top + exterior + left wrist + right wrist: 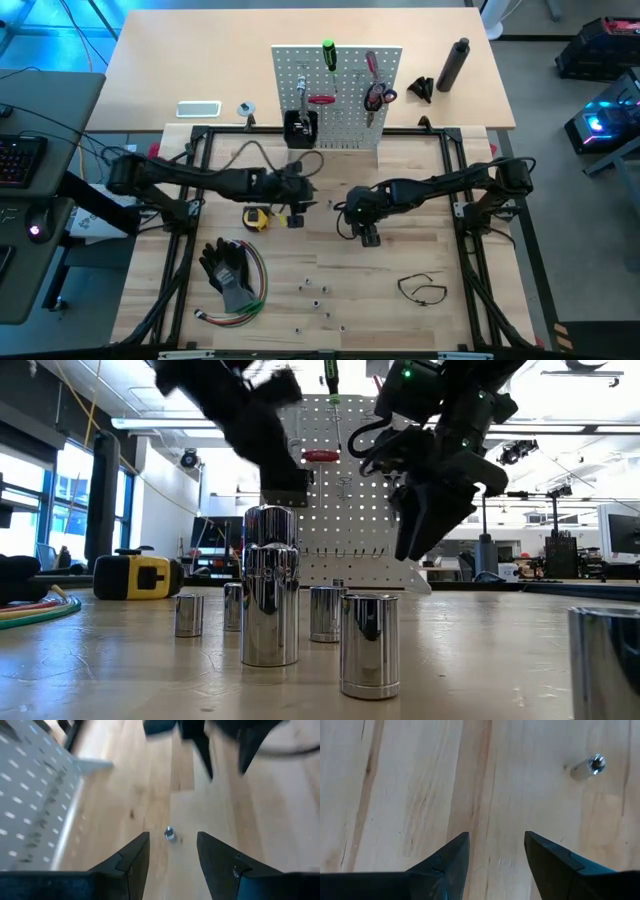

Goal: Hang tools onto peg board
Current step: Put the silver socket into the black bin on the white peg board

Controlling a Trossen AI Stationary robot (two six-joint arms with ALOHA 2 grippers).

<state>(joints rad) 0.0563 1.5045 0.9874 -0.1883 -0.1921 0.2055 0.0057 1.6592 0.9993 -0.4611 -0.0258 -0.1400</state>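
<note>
- Light wooden tabletop [400,270], high view: I log the peg board [345,110] upright at the table's far edge, already carrying a green-handled screwdriver [328,55], a red-handled screwdriver [321,100] and red-handled scissors [376,92]. Not yet hung: yellow tape measure [257,216] left of centre, small metal bits [322,292] toward the near edge, thin black loop [421,288] toward the near right corner. Black gloves [228,270] and coloured wires [250,300] lie near the left edge.
- High view, arms: left gripper [297,195] hangs mid-table just beside the tape measure; right gripper [368,236] hangs right of centre.
- Low view: shiny metal bits [270,600] stand in the foreground, tape measure [138,575] at left, peg board [345,490] behind both dark arms.
- Left wrist view: left gripper [173,851] with fingers partly spread, holding nothing; one small bit [170,834] lies on the wood ahead of the gap.
- Right wrist view: right gripper [496,851] likewise parted and empty over bare wood; one bit [590,766] lies off to one side.
- Judgement: I would centre the left fingers over that bit, descend squarely and close gently, since it may roll.
</note>
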